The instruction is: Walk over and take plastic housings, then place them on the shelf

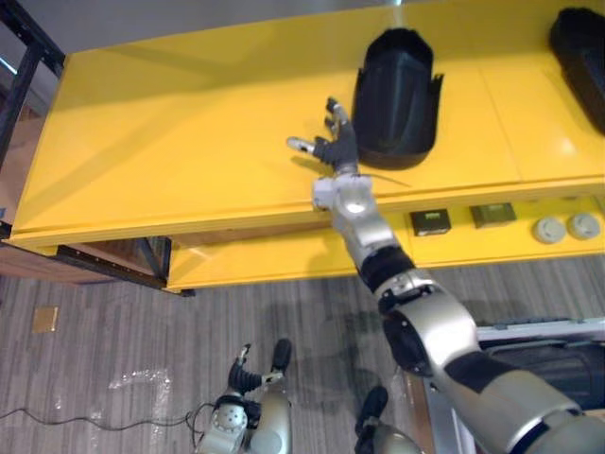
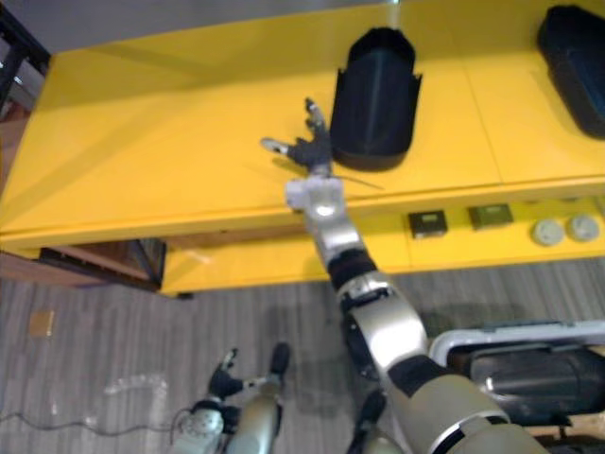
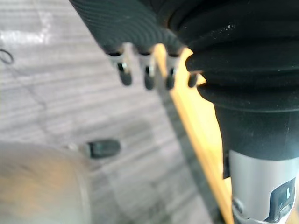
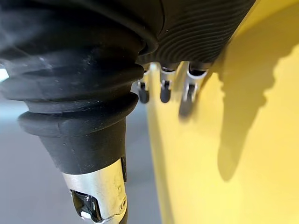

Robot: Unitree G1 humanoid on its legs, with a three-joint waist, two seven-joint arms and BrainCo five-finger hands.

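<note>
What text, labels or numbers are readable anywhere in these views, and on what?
No text can be read anywhere.
Dark square part on the lower ledge: pale patch, too small to read.
Olive square part beside it: the same.
Round disc and its neighbour: no marks can be made out.
Black housing and yellow shelf: plain, no print seen.

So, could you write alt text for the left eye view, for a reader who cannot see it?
The robot's right hand, fingers spread open, reaches over a yellow shelf next to a black plastic housing. Its left hand hangs above the grey floor.
</note>
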